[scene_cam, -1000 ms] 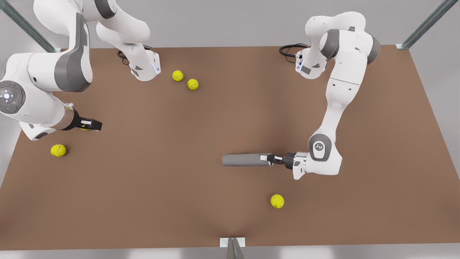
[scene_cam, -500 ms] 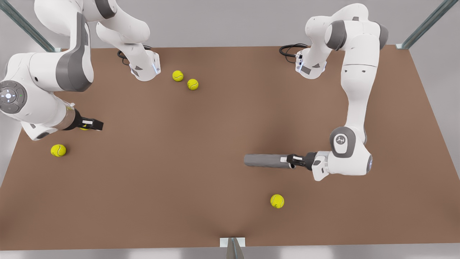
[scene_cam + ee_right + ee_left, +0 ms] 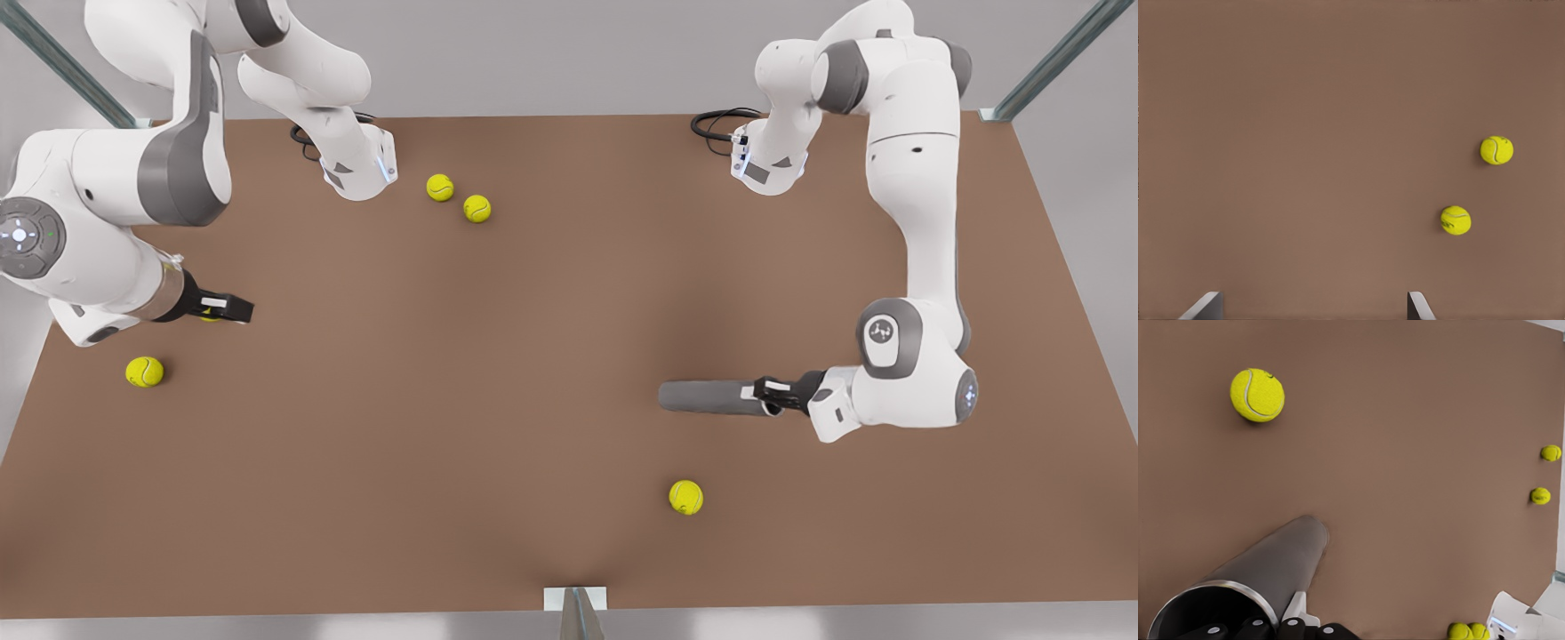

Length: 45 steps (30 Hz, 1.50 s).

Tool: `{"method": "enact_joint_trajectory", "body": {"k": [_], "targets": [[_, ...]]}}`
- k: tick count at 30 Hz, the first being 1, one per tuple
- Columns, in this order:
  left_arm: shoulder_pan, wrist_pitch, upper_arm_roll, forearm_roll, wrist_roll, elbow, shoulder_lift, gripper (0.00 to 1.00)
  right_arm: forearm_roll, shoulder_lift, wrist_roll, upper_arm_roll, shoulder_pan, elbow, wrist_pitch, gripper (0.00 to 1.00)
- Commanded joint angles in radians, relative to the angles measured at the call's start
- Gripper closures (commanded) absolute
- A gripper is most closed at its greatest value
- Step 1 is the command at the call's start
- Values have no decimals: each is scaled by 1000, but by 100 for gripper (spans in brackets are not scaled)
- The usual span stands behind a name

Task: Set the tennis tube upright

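**STATUS: TENNIS TUBE LYING ON ITS SIDE, HELD AT ONE END BY LEFT GRIPPER**

The brown table point(image 3: 533, 356) is filling most of the front view, and both arm bases are standing along its upper edge.

The left arm is reaching down the front view's right side. Its left gripper point(image 3: 772, 393) is sitting in the lower right of the frame and pointing toward the front view's left. Its jaws are clamped on the wall of the tennis tube point(image 3: 707, 397) at the tube's open, rimmed end. The left wrist view is showing one finger pad point(image 3: 1298, 608) pressing against the outside of that wall.

The right arm is waiting at the front view's left edge. Its right gripper point(image 3: 229, 308) is hovering in the middle left of the frame. Its jaws are standing wide apart with nothing between them, and the right wrist view is showing both fingertips point(image 3: 1205, 305) over bare table.

The tennis tube is lying horizontally, not upright, with its closed end pointing toward the frame's centre. Whether it is resting on the table or raised off it cannot be told.

The lower ball point(image 3: 685, 496) is lying below the tube, well apart from it. The left ball point(image 3: 144, 372) is lying near the right gripper. The first upper ball point(image 3: 440, 187) and the second upper ball point(image 3: 477, 209) are lying just beside each other in the upper middle.
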Motion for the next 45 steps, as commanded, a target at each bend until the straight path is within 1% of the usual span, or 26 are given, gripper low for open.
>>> {"method": "enact_joint_trajectory", "body": {"k": [1,4,6,11,13,14,17,23,34,35,37,38,39,40,41,45], "targets": [[0,0,0,64,-5,0,-2,79,0,0,1,-1,-4,0,0,0],[0,0,12,137,-14,2,-23,79,-28,0,1,1,2,0,-3,0],[0,0,14,210,-21,43,-28,79,-28,0,1,2,7,0,-3,0],[0,-17,26,328,-65,44,-60,79,-60,0,2,7,19,-3,-3,0],[0,-17,46,345,-71,46,-66,79,-63,0,2,7,28,-6,-6,0],[0,-17,46,391,-82,46,-69,79,-77,0,1,7,30,-6,-9,0],[0,-14,48,462,-122,46,-78,79,-126,1,2,7,85,-9,-23,0],[0,18,65,572,-160,46,-75,79,-117,1,-1,5,80,-5,-23,0],[1,87,65,578,-180,41,-22,79,-100,1,-1,2,77,0,-23,0],[1,87,65,578,-180,41,-22,79,-80,3,-1,2,76,0,-22,0],[1,87,65,578,-180,40,-22,79,80,1,7,1,13,0,-12,0],[1,87,65,580,-179,40,-22,79,70,0,9,2,8,-5,-6,0],[1,86,65,580,-176,40,-22,61,78,0,10,2,-1,-8,-6,0],[1,86,65,580,-176,40,-22,4,78,0,9,2,-4,-6,-6,0],[1,86,65,580,-176,40,-22,0,78,0,9,2,-4,-6,-6,0],[1,86,65,580,-180,40,-22,0,77,0,9,2,-5,-5,-6,0]]}}
